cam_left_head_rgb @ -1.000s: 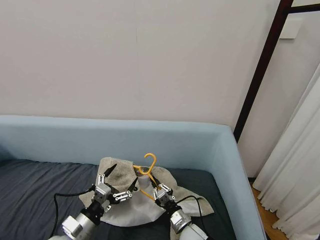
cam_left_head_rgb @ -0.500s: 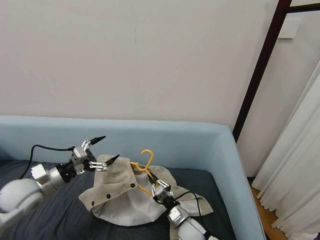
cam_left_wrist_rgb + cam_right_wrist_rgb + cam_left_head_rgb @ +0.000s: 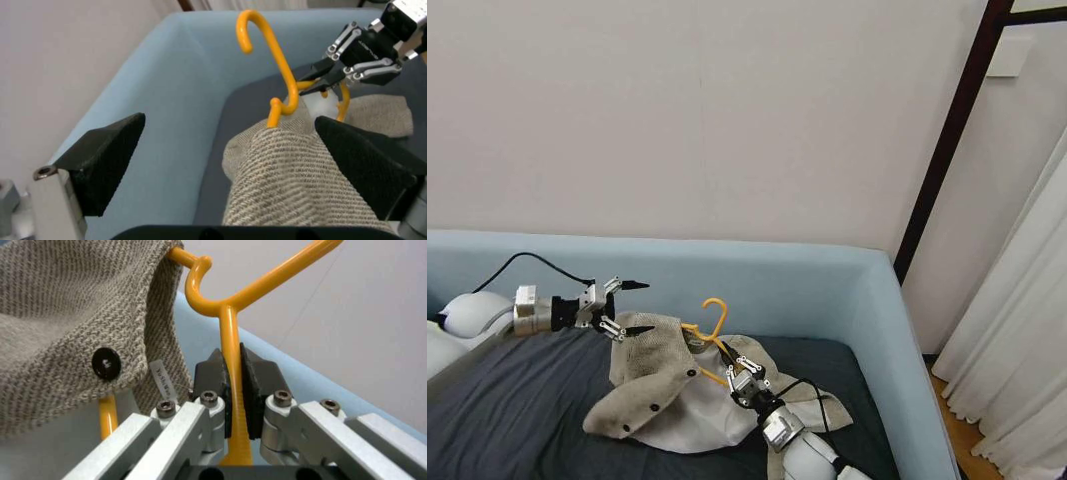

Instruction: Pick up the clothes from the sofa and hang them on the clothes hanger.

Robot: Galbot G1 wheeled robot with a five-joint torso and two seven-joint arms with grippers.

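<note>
While the right gripper (image 3: 233, 365) has its jaws pressed together on the yellow hanger (image 3: 273, 55), gripping the straight stem just below the neck, the left gripper (image 3: 627, 310) has its jaws spread wide with nothing between them under grip. The left gripper's dark fingers (image 3: 107, 155) stand well apart on either side of the beige knit garment (image 3: 652, 370). In the head view the lower fingertip sits right at the garment's upper left edge, though I cannot tell whether it touches.

One shoulder of the garment is draped over the left end of the hanger, with the knit collar bunched against the base of the hook. A dark button (image 3: 106, 362) and a small white label (image 3: 160, 375) show at the fabric's edge, close to the right gripper. The hook points up, towards the far backrest.

The rest of the garment spills down and lies crumpled on the dark seat cushion (image 3: 517, 400) of the sofa (image 3: 777, 280), spread to the left and right of the right gripper. The left arm reaches in from the left, low along the pale blue backrest, trailing a black cable (image 3: 517, 265). The right arm comes up from the near edge. A white curtain (image 3: 1017, 350) hangs beyond the sofa's right end.
</note>
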